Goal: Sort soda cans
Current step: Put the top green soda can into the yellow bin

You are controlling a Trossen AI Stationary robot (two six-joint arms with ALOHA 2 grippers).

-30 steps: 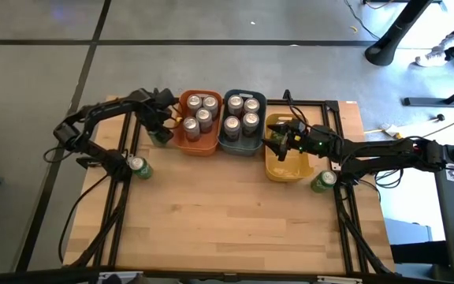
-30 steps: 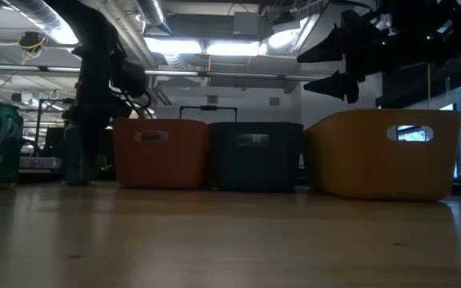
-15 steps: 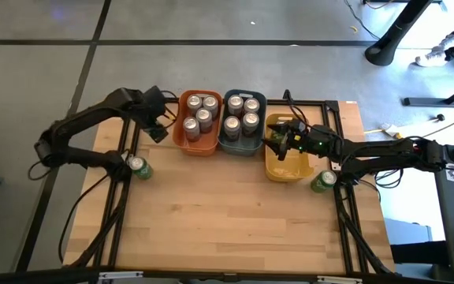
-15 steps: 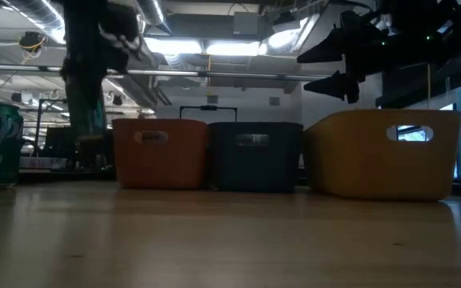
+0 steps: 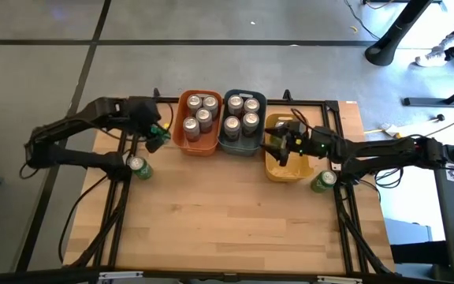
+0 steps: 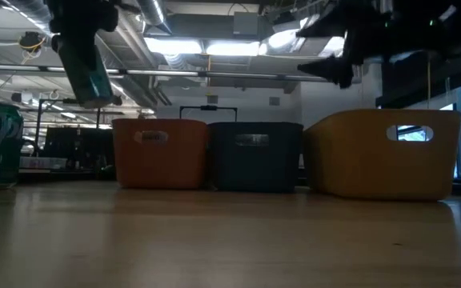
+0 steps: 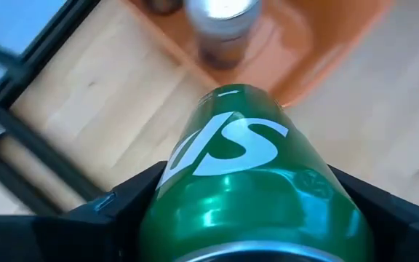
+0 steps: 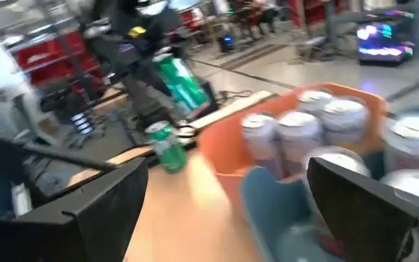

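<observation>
My left gripper (image 5: pixel 154 136) is shut on a green soda can (image 7: pixel 253 167) and holds it in the air just left of the orange bin (image 5: pixel 198 142); in the low view the can (image 6: pixel 86 68) hangs tilted. My right gripper (image 5: pixel 278 147) hovers open over the yellow bin (image 5: pixel 290 167), touching nothing. Several silver-topped cans stand in the orange bin and in the grey-blue bin (image 5: pixel 241 142). One green can (image 5: pixel 139 166) stands on the table at the left. Another green can (image 5: pixel 322 181) stands right of the yellow bin. My left gripper pinches the green can by its side wall (image 7: pixel 195 182), one finger (image 7: pixel 115 215) on each side, near the can's silver-rimmed end. The fingers come from above at a slant. The can is lifted clear of the table and tilted below the gripper.
The three bins stand side by side along the table's far edge. The table's dark frame rails (image 5: pixel 120 189) run near to far under both arms. The near half of the wooden top (image 5: pixel 227 229) holds nothing. People and equipment show in the room beyond.
My left gripper has lifted the green can off the table beside the orange bin, carried it up and a little toward the left and near edges, and tipped it from upright to tilted. My right gripper has shifted slightly above the yellow bin.
</observation>
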